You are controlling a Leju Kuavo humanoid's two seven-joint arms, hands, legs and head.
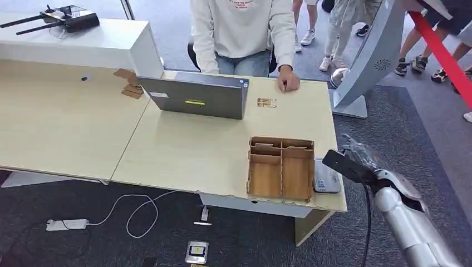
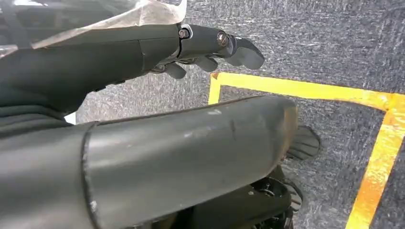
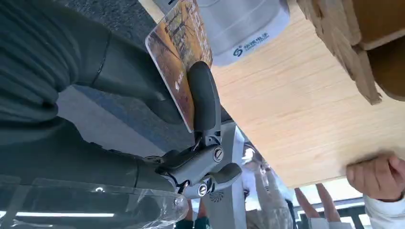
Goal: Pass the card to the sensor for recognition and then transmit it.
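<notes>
One card [image 3: 177, 57] is pinched in the right hand [image 3: 200, 119], near the white sensor [image 1: 327, 178]. Scanning and passing seem left. Left hand [image 2: 215, 47] holds nothing, fingers loosely curled.

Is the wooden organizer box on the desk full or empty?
Mostly empty: the wooden box shows bare front compartments; its narrow back slots seem to hold flat pieces, but that's unclear.

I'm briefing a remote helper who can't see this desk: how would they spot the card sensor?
Start at the wooden desk and find the wooden compartment box near its right front corner. The sensor is the flat grey-white pad lying right beside that box at the desk's right edge, the only grey thing there.
</notes>
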